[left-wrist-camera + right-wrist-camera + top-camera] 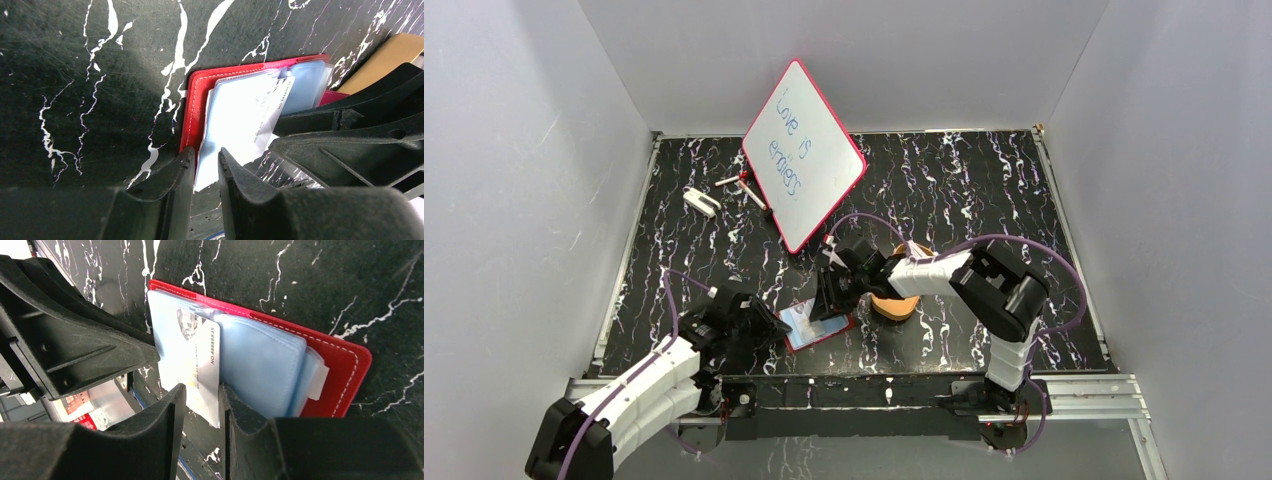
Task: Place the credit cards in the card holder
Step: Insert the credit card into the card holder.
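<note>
from above: wallet open on the black marbled surface, close to the front edge, sleeves facing up. left fingers at its left end, right fingers at its far side, both low over it. tan tray just right of the wallet, partly under the right arm. whiteboard propped at the back, well apart.

left wrist: left fingers a narrow gap apart at the near edge of the pale sleeves, sleeves showing through the gap. clenched on them or only resting there: cannot tell. card with faint print across the sleeves, one end beside the right fingers. red cover flat on the surface. corner of the tray at top right.

right wrist: right fingers also a narrow gap apart, near end of the card in that gap, its printed number legible. grasped or merely pressed: cannot tell. card over the left-hand sleeves; tucked inside or on top: cannot tell. bluish sleeves fanned to the right over the red cover.
</note>
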Tool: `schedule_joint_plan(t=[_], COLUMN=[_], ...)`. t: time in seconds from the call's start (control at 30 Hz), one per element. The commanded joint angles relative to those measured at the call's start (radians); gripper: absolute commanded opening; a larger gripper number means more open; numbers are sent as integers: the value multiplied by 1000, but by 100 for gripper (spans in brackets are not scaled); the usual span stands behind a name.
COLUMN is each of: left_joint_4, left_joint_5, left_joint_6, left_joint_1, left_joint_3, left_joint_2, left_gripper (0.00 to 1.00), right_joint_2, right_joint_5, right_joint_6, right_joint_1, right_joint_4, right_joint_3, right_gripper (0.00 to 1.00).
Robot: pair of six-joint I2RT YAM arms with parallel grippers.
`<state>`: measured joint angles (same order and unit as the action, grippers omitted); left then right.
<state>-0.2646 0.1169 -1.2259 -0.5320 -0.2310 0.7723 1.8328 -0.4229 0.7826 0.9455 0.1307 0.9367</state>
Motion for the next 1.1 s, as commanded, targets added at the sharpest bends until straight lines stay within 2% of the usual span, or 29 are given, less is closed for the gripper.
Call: schedule_joint_plan(t=[0.0,0.73,1.07], left_joint_4=[-65,-36,-127], left_joint_5=[-27,-14,-60], left_joint_6=[30,32,66], left_joint_1=[-3,-2,-2], left_joint_3=[12,21,-48], left_joint_2=[35,53,4], left_gripper=[24,23,26], right_joint_2=[16,56,-136], right_joint_5=[-10,39,171], right_joint_6=[-12,-57,-113], right_joint_1=[16,94,93], right_joint_4=[11,-53,-212], right_joint_3=[47,124,136], right_gripper=[39,37,39])
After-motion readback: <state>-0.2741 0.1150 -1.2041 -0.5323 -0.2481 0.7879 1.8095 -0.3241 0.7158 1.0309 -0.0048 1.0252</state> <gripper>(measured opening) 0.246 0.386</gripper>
